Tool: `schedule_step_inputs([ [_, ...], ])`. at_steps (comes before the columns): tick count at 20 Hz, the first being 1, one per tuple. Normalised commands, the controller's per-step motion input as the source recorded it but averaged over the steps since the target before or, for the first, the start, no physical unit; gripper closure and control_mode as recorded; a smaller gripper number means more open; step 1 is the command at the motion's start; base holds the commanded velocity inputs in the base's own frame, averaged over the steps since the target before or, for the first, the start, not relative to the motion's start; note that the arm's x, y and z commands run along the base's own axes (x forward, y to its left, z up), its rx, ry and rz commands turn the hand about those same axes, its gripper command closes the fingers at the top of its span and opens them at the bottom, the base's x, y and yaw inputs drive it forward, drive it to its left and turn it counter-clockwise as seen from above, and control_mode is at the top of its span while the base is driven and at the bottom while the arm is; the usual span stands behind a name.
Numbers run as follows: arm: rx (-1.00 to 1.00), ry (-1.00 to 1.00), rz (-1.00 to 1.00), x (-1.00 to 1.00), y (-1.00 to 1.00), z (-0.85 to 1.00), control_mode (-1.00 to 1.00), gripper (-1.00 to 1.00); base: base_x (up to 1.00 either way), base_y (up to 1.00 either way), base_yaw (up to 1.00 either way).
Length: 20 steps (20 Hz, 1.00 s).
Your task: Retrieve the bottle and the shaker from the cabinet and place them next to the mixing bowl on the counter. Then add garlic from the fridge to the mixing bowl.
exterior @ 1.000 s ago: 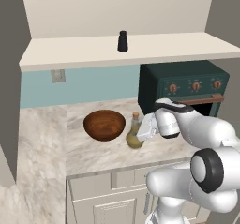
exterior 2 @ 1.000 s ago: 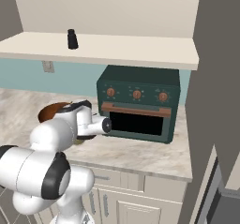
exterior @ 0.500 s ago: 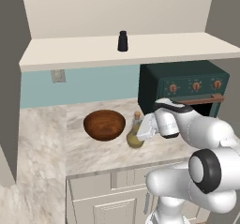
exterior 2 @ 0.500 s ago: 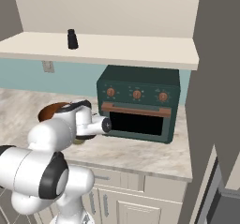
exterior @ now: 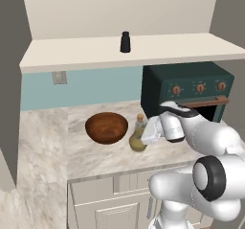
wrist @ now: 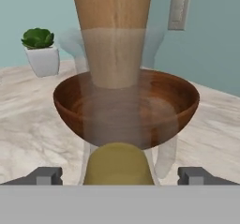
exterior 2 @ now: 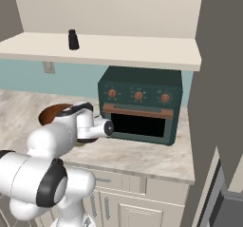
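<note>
The bottle (exterior: 138, 138) is seen in the middle of the left base view, standing upright on the table (exterior: 95, 158), just beside the mixing bowl (exterior: 106, 127) on its right side. In the hand view the bottle is very near the camera, its wooden stopper at the top centre of the frame, and the bowl is visible through its glass. The end effector (wrist: 119, 175) is placed around the lower part of the bottle, with one fingertip at the lower left and one at the lower right of that frame; the jaws are spread wide, and a clear gap is left on each side, so nothing is held.

The step of placing the bottle is judged to be complete, with release just being made. The shaker (exterior: 125, 42) is seen in the upper middle of the left base view, on the cabinet shelf (exterior: 76, 53), not yet fetched. For the next move, the end effector should be drawn straight back from the bottle without tipping it, and then raised to the shelf for the shaker.
</note>
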Motion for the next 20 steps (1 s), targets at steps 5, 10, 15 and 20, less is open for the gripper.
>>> schedule_step_inputs([
  [5,-0.01,0.01,-0.01,-0.02,-0.2,0.29,-1.0,-1.0,0.0,0.0,0.0],
  [10,0.0,0.12,-0.07,-0.02,-0.14,0.69,-1.0,-1.0,0.0,0.0,0.0],
  [15,0.0,0.23,-0.05,-0.11,-0.01,0.75,-1.0,-1.0,0.0,0.0,0.0],
  [20,0.0,0.15,-0.11,-0.07,0.0,0.55,-1.0,-1.0,0.0,0.0,0.0],
])
